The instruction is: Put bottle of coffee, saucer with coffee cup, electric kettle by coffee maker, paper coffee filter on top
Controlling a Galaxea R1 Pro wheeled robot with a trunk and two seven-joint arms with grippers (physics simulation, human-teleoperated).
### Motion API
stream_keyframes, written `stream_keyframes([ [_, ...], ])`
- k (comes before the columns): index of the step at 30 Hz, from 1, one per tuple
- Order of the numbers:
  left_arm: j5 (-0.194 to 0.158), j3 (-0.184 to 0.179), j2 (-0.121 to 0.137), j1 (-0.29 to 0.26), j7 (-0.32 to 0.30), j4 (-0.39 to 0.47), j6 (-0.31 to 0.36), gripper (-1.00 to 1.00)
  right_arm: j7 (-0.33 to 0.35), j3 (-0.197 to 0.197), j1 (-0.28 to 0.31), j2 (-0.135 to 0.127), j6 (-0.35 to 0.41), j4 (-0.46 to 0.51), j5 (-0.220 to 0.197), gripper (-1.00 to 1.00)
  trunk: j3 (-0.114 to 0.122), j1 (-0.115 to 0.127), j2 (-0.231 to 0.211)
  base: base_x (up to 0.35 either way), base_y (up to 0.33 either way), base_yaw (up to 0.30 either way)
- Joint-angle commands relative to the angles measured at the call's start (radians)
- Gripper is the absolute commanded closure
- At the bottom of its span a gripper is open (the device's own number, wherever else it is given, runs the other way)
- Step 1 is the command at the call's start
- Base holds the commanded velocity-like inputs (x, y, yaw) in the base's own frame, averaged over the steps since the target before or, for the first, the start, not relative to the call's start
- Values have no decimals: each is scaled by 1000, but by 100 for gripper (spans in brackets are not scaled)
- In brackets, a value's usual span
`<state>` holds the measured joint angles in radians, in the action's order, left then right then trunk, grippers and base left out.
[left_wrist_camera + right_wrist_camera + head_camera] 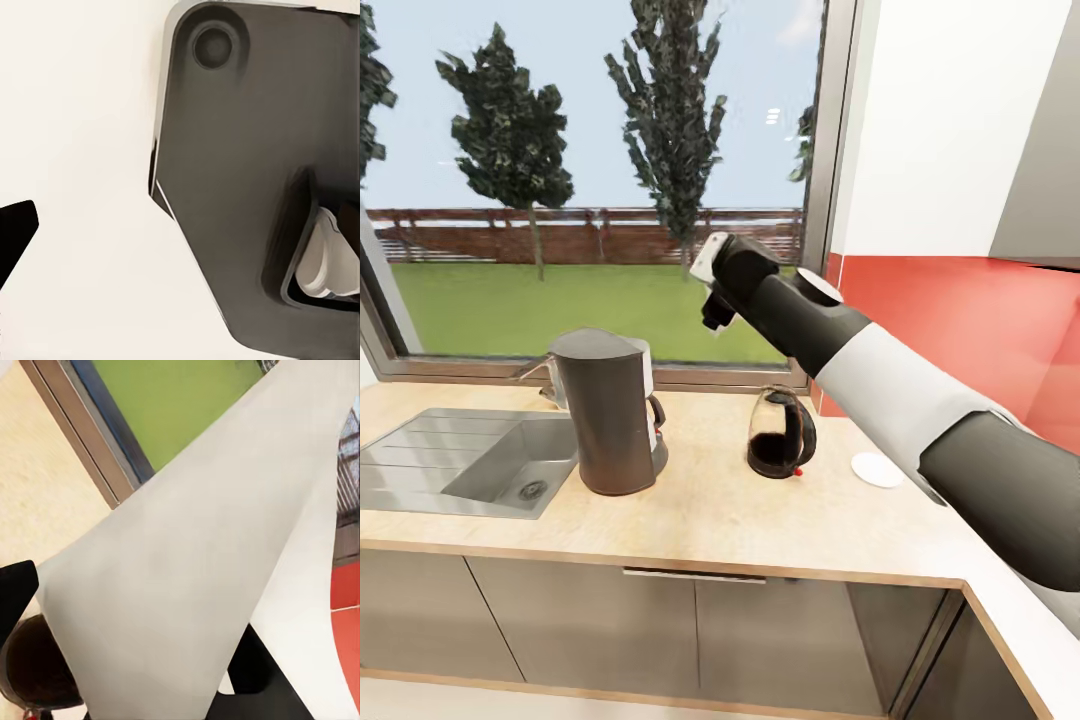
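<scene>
Right hand [712, 285] gripping white paper filter [172, 585] above surface [710, 510], coffee maker [608, 412] at 8 o'clock; left hand's state untellable.

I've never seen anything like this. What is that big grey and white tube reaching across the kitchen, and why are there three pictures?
The tube is the robot's right arm, drawn by a computer simulation. The large picture comes from a camera on the robot's head, looking down at a light beige wood-grain countertop. On it stand a tall dark grey tapered coffee maker, a rounded clear glass kettle with a black handle and a small flat white saucer, beside a grey sink. The other two pictures come from cameras near each gripper. The right gripper, raised before the window, holds a white paper coffee filter, which looms large in the right wrist picture. The left wrist picture shows a dark robot part against white; whether that gripper is open, I cannot tell.
</scene>
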<state>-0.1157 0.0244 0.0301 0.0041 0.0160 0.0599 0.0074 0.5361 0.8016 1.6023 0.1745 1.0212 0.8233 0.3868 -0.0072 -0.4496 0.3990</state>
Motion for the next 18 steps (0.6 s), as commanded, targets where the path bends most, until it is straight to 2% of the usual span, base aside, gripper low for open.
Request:
stream_keyframes([
  [1, -8, 2, -1, 0, 1, 2, 1, -100, 9, 3, 1, 0, 2, 9, 11, 100, -1, 0, 1, 0, 0, 95],
  [7, -9, 2, 1, 0, 1, 1, 2, -100, 9, 5, 1, 0, 2, 43, 11, 100, -1, 0, 1, 35, 0, 246],
  [15, -9, 1, -1, 0, 2, 2, -7, -100, 9, 7, 1, 0, 3, 48, 11, 100, -1, 0, 1, 285, 0, 267],
  [18, -9, 0, -1, 0, 2, 1, -4, -100, 9, 7, 1, 0, 3, 47, 11, 100, -1, 0, 1, 85, 0, 31],
])
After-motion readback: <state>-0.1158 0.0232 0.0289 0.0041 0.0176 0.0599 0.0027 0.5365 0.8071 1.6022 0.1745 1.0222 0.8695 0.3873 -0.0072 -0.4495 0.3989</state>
